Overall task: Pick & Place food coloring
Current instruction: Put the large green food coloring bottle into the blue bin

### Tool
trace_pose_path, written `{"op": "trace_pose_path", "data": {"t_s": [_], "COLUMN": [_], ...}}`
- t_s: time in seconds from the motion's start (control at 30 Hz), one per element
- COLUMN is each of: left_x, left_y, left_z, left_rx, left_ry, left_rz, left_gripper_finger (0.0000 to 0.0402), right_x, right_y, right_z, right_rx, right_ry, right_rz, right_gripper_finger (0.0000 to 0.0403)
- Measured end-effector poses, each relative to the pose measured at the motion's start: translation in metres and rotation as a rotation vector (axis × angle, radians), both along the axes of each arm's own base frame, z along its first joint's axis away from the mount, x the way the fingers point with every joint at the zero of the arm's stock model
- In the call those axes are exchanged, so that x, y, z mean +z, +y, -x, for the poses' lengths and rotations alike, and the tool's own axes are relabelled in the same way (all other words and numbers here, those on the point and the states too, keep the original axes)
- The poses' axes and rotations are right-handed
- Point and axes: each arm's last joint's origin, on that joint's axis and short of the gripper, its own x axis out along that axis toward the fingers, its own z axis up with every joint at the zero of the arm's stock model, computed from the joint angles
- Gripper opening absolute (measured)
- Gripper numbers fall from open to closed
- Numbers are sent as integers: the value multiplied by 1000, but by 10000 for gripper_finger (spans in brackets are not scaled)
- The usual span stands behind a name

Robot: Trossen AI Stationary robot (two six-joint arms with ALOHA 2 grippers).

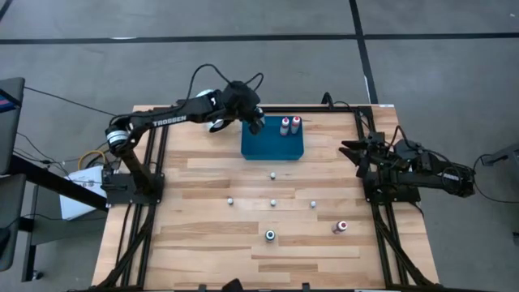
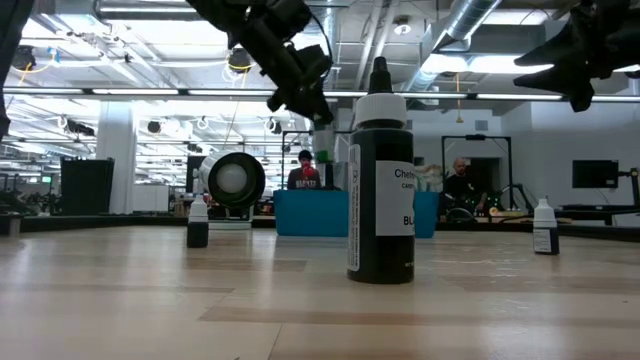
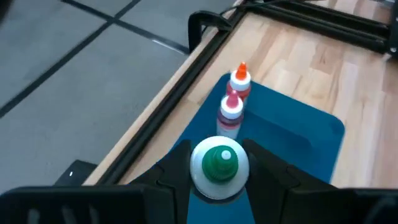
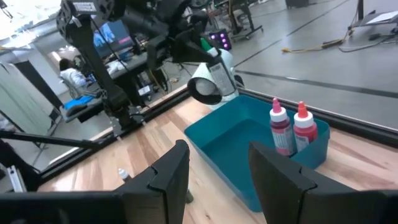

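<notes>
My left gripper [image 1: 256, 123] hangs over the upper left corner of the blue tray [image 1: 272, 148], near the top middle of the overhead picture. My fingers there are closed on a green-topped bottle [image 3: 219, 166]; in my left wrist picture it sits clamped between my two dark fingers [image 3: 171, 180], its green cap pointing up at the camera, and the right wrist picture shows the same bottle [image 4: 216, 70] held clear above the tray.

Two red-topped bottles [image 1: 289, 125] stand upright, side by side and just touching, in the upper right part of the tray, close to its far wall.

Down on the bare wooden table [image 1: 203, 186], toward the lower middle of the overhead picture, a black-topped bottle [image 1: 270, 235] stands alone, and a third red-topped bottle [image 1: 341, 226] stands to its right, well apart from it. Four small white caps or dots [image 1: 273, 202] are scattered between those bottles and the tray; I cannot tell what they are.

My right gripper [image 1: 353, 151] waits at the right edge of the table, its fingers [image 4: 169, 167] spread apart and holding nothing.
</notes>
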Motion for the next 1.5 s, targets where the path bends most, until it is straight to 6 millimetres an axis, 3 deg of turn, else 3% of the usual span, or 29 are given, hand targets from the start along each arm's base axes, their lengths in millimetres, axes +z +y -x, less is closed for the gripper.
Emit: {"op": "trace_pose_path", "data": {"t_s": [0.27,0.7,1.07,1.37,1.5], "left_x": [-32,-55,-87,-81,-91], "left_y": [15,37,33,38,39], "left_z": [-6,3,10,8,7], "left_rx": [-34,-41,-23,-15,-16], "left_ry": [103,105,107,78,99], "left_rz": [42,75,62,-30,-7], "left_gripper_finger": [106,106,106,106,107], "right_x": [0,-2,-4,-4,-4], "right_y": [0,0,-1,-1,-1], "right_z": [0,0,1,1,1], "right_rx": [-4,-1,-27,-31,-50], "right_ry": [-1,21,42,40,40], "right_rz": [0,-3,-1,0,3], "right_gripper_finger": [148,145,142,134,132]}}
